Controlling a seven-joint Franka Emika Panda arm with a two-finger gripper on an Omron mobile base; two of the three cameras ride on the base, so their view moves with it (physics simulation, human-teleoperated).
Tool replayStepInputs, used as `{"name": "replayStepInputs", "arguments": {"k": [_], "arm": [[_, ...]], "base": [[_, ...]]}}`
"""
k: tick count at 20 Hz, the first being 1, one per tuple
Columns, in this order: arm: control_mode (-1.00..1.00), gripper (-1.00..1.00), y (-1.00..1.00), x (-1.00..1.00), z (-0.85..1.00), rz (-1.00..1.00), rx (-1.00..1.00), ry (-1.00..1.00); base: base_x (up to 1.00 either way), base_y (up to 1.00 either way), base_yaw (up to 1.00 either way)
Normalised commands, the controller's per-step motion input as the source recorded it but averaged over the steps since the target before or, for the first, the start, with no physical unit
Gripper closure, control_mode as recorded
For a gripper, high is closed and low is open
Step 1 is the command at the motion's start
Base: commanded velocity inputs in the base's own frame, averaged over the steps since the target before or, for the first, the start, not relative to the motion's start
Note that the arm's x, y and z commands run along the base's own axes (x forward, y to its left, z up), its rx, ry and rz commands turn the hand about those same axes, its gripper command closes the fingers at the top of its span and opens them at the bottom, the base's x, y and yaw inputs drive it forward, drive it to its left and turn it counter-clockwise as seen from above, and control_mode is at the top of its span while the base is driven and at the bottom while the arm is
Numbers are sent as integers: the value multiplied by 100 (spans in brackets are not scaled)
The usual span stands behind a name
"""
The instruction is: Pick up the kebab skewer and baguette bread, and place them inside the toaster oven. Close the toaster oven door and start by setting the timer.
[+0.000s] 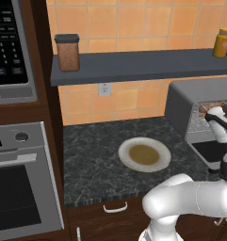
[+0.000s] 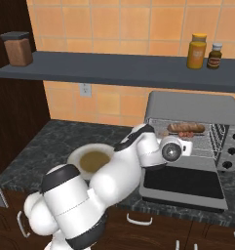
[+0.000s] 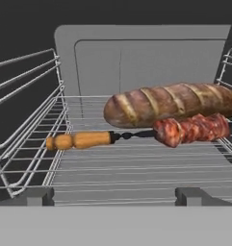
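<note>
The grey toaster oven [image 2: 192, 108] stands at the counter's right end, and its dark glass door [image 2: 182, 188] lies dropped flat. On the wire rack [image 3: 136, 168] inside rests the golden-brown baguette bread [image 3: 170, 103], and the kebab skewer [image 3: 185, 130] lies just in front of it, touching it, with its tan handle pointing left. Both also appear in the right base view: the baguette bread [image 2: 186, 127] and the kebab skewer [image 2: 187, 134]. My gripper [image 3: 116, 196] is at the oven mouth, just outside the rack, open, its fingertips [image 3: 38, 194] wide apart and holding nothing. From the left, the gripper [image 1: 217, 115] is in front of the toaster oven [image 1: 199, 92].
A white plate [image 1: 144, 154] with a brown centre sits mid-counter. The oven's knobs [image 2: 230, 146] are on its right face. A shelf [image 2: 114, 71] above carries a jar [image 1: 68, 52] and two bottles [image 2: 197, 50]. The wall oven [image 1: 20, 183] and microwave [image 1: 11, 47] are at the left.
</note>
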Motion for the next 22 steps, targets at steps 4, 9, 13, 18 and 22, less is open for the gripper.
{"name": "replayStepInputs", "arguments": {"k": [4, 9, 13, 18, 22], "arm": [[-100, -100, -8, 24, -36, 0, 0, -3], [-100, -100, -7, 16, -23, 0, 0, -2], [-100, -100, -8, 3, -9, 0, 0, -1], [-100, -100, -11, 0, 13, 0, 0, 0], [-100, -100, -15, -1, 14, 0, 0, -3]], "base": [[0, 0, 0], [0, 0, 0], [0, 0, 0], [0, 0, 0], [0, 0, 0]]}}
